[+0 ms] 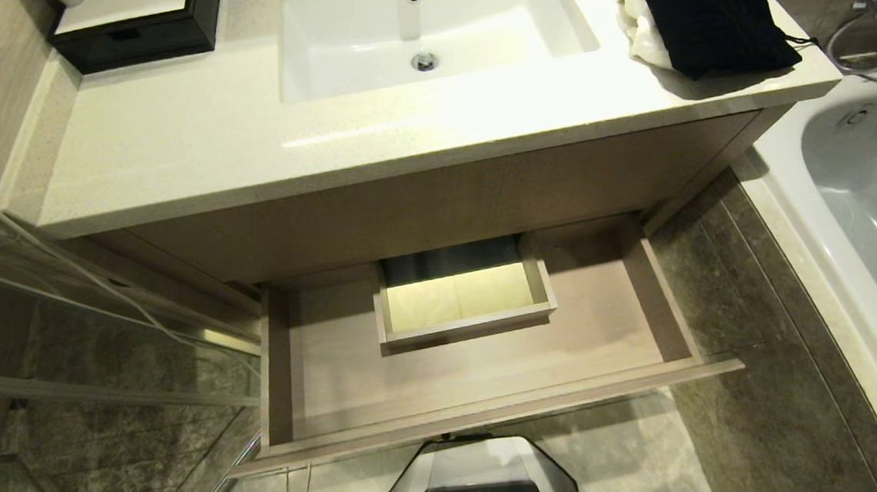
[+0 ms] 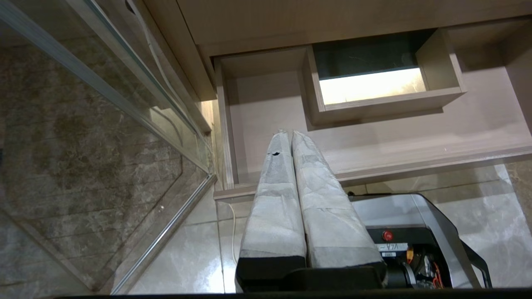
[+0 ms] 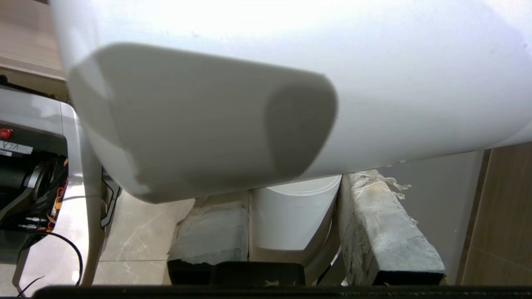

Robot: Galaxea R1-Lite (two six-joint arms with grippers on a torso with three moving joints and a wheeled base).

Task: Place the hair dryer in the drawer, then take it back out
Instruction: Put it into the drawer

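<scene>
Right gripper [image 3: 291, 232] clamped what looked like the dryer [image 3: 266, 83] handle; left gripper [image 2: 291, 137] closed, empty, near the open drawer [image 1: 489, 412].

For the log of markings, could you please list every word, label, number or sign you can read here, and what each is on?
None can be read for certain.
Faucet: a small dark brand mark near its top, too small to read.
Robot base: a white label under the red button with handwritten marks, too blurred to read.
Hair dryer, drawer, black bag: no text visible.
</scene>
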